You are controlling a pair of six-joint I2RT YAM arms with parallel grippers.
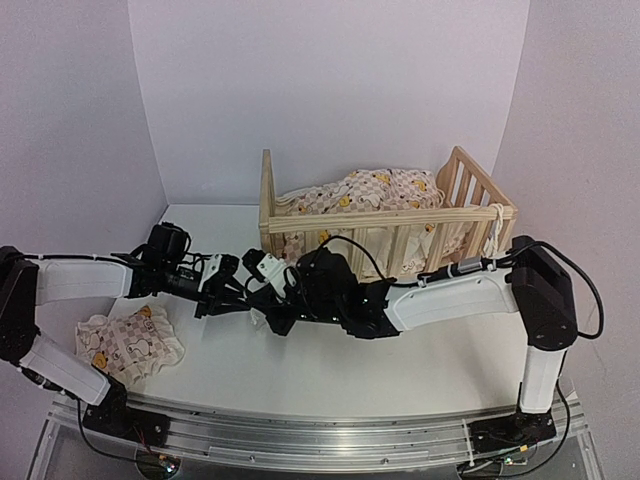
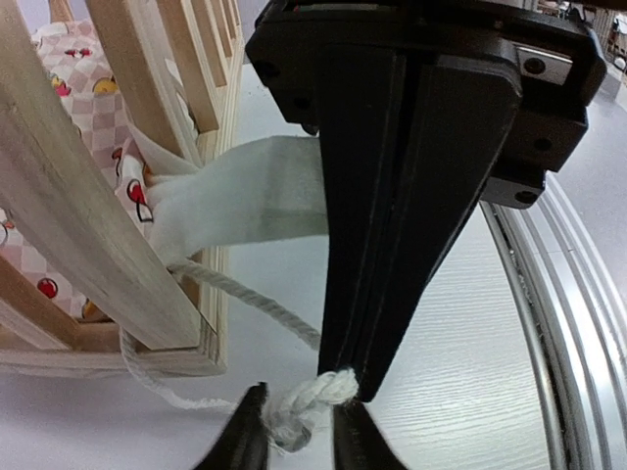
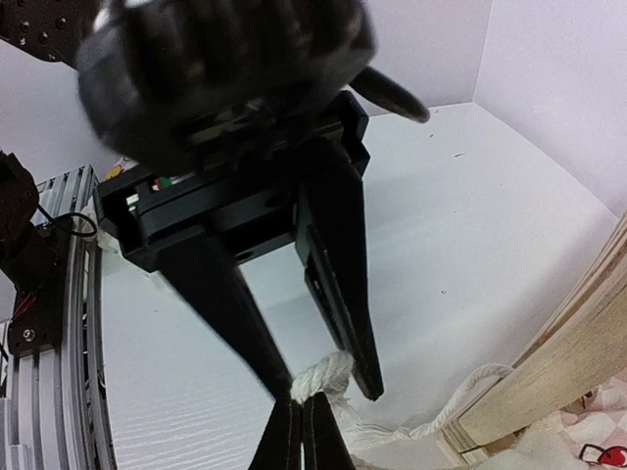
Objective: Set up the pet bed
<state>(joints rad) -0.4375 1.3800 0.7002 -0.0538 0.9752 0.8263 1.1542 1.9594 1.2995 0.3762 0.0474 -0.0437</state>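
Note:
The pet bed's pine slatted frame [image 1: 390, 215] stands at the back of the table, its checked duck cushion [image 1: 365, 190] lying inside. In the left wrist view a white tie string [image 2: 245, 299] runs from the frame's corner post [image 2: 88, 235] to a knotted end [image 2: 313, 397]. My right gripper [image 3: 302, 436] is shut on that string [image 3: 328, 372] just behind the knot. My left gripper [image 2: 299, 441] meets it tip to tip, its two fingers closing on either side of the knot. Both grippers hang low over the table in front of the bed's left end, left gripper [image 1: 240, 295] beside right gripper [image 1: 268, 305].
A second small cushion [image 1: 130, 345] in the same print lies crumpled on the table at the front left, under my left arm. Another white string [image 1: 495, 225] is knotted on the frame's right corner. A metal rail [image 1: 320, 435] edges the table's near side.

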